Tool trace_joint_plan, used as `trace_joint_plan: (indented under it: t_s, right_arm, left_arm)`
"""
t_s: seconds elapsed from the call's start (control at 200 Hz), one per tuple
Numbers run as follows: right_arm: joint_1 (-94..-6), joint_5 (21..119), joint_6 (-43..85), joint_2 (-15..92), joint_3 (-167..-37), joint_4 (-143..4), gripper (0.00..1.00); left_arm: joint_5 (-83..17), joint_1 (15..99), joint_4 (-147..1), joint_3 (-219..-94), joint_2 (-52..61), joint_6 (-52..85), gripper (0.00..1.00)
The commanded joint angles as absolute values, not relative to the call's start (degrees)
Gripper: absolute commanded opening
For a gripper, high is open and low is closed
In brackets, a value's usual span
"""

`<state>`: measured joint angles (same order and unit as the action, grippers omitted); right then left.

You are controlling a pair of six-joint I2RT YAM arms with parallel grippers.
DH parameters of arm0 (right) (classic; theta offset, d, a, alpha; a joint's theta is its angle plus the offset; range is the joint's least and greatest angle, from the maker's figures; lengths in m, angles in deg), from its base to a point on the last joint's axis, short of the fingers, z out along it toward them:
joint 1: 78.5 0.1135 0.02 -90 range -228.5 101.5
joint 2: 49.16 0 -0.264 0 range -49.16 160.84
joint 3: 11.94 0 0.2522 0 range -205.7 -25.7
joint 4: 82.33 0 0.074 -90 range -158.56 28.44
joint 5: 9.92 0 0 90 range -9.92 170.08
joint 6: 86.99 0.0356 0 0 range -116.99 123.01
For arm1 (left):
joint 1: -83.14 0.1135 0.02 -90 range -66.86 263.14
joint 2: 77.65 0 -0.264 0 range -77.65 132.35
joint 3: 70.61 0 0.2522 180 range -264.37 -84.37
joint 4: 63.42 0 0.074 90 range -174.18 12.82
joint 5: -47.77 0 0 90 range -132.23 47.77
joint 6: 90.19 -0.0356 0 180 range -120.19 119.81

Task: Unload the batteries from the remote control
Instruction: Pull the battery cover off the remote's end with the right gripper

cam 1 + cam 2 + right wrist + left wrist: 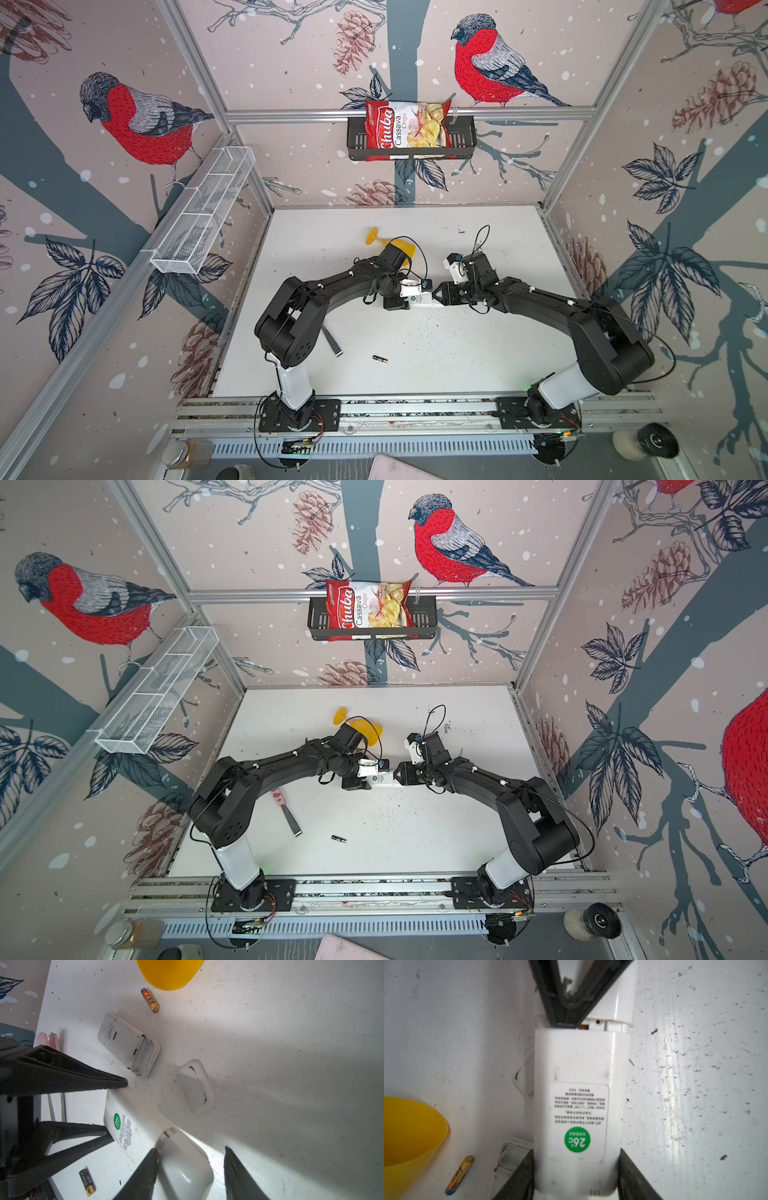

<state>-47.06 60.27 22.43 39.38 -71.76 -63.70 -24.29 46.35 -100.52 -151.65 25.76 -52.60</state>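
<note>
Leftmost of what matters, a black battery lies loose on the table toward the front, and a coloured battery rests beside the yellow cup. Next, our left gripper has its jaws closed on both long edges of the white remote at its stickered end, mid-table. Further right, the right gripper straddles the remote's back cover, jaws parted: one touches it, the other stands clear. We judge the remote light, stiff and slick, best gripped by its edges; the cover should slide off. Batteries are small, smooth, apt to roll: pinch them across the middle.
</note>
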Motion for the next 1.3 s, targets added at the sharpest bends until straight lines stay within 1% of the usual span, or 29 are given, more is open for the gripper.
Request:
trace_joint_plan:
  t_s: [0.0,0.09,0.24,0.515,0.59,0.78,1.086,1.226,1.296]
  right_arm:
    - [-46.97,61.39,21.82,39.01,-71.59,-62.28,0.46]
    - [-46.89,61.36,21.91,38.66,-71.49,-62.2,0.39]
    - [-46.87,61.95,21.98,38.05,-71.31,-62.12,0.35]
    - [-46.8,61.76,22.03,37.66,-71.14,-62.42,0.18]
    - [-46.81,61.35,22.15,37.61,-71.05,-62.7,0.15]
    - [-46.82,61.79,22.14,37.52,-71.21,-62.59,0.15]
    - [-46.94,68.22,23.71,36.2,-71.06,-63.8,0.15]
    - [-46.92,69.01,24.69,36.44,-70.62,-65.67,0.15]
    - [-46.88,69.01,24.74,36.88,-70.63,-66.14,0.17]
  left_arm:
    - [-22.74,46.66,-99.45,-151.35,25.15,-52.07,0.42]
    - [-22.68,46.79,-99.53,-151.28,25.01,-51.96,0.42]
    - [-22.74,46.78,-99.51,-151.25,25.02,-51.74,0.42]
    - [-22.94,46.77,-99.6,-150.82,24.96,-51.45,0.42]
    - [-22.96,46.76,-99.73,-150.75,25.05,-51.35,0.42]
    - [-23.12,46.86,-100.19,-150.61,24.97,-51.08,0.41]
    - [-23.48,46.87,-100.49,-148.0,23.46,-49.78,0.41]
    - [-24.01,46.3,-100.39,-146.19,22.38,-48.85,0.4]
    - [-24.38,46.02,-100.48,-145.21,21.74,-48.37,0.4]
